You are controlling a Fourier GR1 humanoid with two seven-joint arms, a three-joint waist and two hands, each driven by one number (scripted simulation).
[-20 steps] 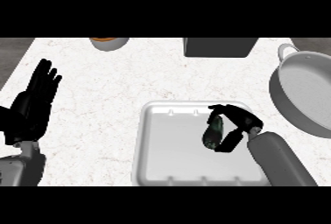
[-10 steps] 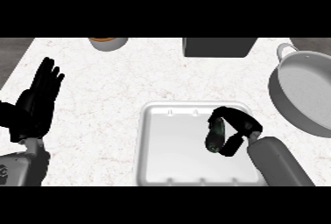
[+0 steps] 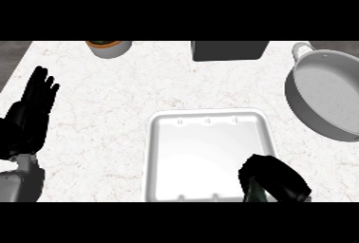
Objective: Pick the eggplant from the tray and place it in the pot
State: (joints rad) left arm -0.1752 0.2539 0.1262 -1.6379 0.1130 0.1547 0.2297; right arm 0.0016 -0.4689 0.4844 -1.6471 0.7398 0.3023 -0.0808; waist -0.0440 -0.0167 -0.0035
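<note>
The white tray (image 3: 203, 152) lies in the middle of the counter, its inside bare. Over the tray's near right corner, my right hand (image 3: 277, 178) is curled round the dark eggplant (image 3: 255, 193); only a small greenish part of the eggplant shows under the fingers. The grey pot (image 3: 329, 95) stands at the right edge of the view, beyond and to the right of that hand, with its handle stub pointing to the far side. My left hand (image 3: 32, 111) rests open at the left edge, fingers up.
A small round orange-rimmed bowl (image 3: 108, 47) stands at the far left of the counter. A dark box (image 3: 229, 50) stands at the far edge, just left of the pot. The counter's edge runs along the far left corner.
My right hand, still curled round the eggplant, has moved from over the tray's right side toward the near edge and a little to the right. The left hand has barely moved.
</note>
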